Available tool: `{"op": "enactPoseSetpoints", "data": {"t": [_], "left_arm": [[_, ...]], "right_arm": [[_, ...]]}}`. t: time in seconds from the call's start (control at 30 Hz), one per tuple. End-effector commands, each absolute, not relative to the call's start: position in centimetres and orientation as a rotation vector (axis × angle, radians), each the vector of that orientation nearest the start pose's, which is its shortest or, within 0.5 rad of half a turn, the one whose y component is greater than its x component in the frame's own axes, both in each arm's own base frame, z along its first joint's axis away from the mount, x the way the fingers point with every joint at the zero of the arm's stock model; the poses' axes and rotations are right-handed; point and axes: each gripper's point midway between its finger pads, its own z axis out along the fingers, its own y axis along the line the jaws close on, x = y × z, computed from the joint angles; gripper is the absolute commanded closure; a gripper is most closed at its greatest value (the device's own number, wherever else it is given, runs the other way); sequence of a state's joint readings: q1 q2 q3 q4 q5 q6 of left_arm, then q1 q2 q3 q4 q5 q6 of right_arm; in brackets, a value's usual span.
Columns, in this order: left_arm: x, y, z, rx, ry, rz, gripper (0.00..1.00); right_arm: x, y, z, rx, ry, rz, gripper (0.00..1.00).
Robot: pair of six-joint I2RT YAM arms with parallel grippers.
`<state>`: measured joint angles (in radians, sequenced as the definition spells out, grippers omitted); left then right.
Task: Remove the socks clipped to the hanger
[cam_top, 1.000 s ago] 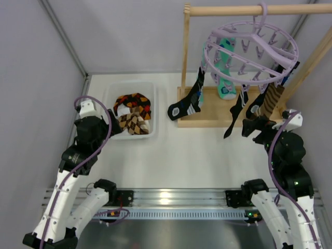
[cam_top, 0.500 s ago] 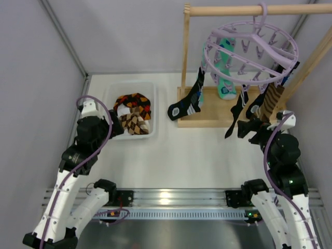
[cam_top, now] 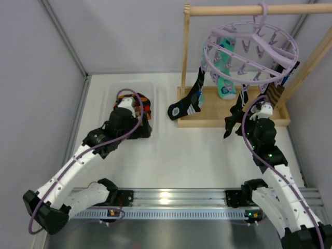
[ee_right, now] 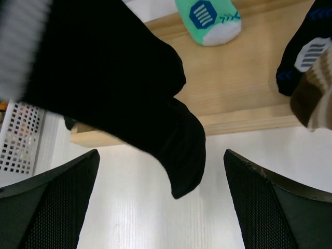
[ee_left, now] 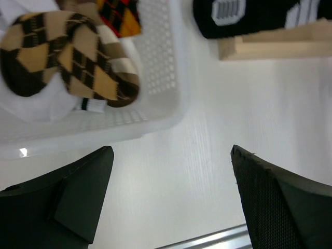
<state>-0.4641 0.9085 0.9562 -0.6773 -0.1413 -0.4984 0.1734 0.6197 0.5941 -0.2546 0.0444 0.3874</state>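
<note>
The lavender hanger hangs by its hook from the wooden rail. Clipped to it are a teal sock, a black sock with blue-white marks, a plain black sock and a brown striped sock. My right gripper is open just below the plain black sock, whose toe dangles between the fingers without touching them. My left gripper is open and empty over the table by the basket's front right corner.
A white perforated basket holds brown-orange argyle socks. The wooden frame's base lies under the hanger, with an upright post on its left. Grey walls close in the left, back and right.
The left arm has swung right and forward, from the basket's left side to its right front corner. The right arm has moved left, bringing its open fingers under the plain black sock.
</note>
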Motion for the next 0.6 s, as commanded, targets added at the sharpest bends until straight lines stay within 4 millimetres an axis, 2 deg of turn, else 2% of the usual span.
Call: {"op": "enactPoseSetpoints", "data": {"t": [0.0,0.03,0.17,0.23,0.27,0.37,0.43,0.5,0.53,0.57], "left_arm": [[25.9,-16.7,24.8,-0.066,2.122,-0.417,0.02],[25.1,-18.7,24.4,-0.001,2.142,-0.428,0.01],[24.6,-22.0,25.8,0.064,2.11,-0.447,0.02],[24.3,-24.0,26.8,0.105,2.089,-0.491,0.02],[24.3,-24.5,27.3,0.113,2.078,-0.507,0.01],[24.4,-26.4,29.6,0.135,2.042,-0.549,0.01],[24.6,-27.1,31.8,0.125,2.003,-0.578,0.01],[24.9,-27.3,33.3,0.095,1.975,-0.595,0.01],[25.0,-27.3,35.0,0.073,1.943,-0.618,0.02],[25.1,-27.3,35.7,0.064,1.93,-0.629,0.02]], "right_arm": [[30.3,6.6,20.8,0.28,1.784,0.434,0.01],[30.9,6.5,20.5,0.294,1.771,0.433,0.01],[31.7,5.6,16.8,0.359,1.796,0.38,0.04],[32.0,5.9,15.6,0.348,1.814,0.388,0.1],[32.1,6.1,15.3,0.343,1.817,0.394,0.19],[32.3,6.9,14.7,0.255,1.794,0.397,0.27],[32.6,7.7,15.8,0.2,1.736,0.418,0.32],[32.5,8.4,16.2,0.145,1.705,0.419,0.42],[32.4,8.5,16.5,0.131,1.693,0.415,0.49],[32.4,8.4,16.5,0.124,1.689,0.394,0.52]]}}
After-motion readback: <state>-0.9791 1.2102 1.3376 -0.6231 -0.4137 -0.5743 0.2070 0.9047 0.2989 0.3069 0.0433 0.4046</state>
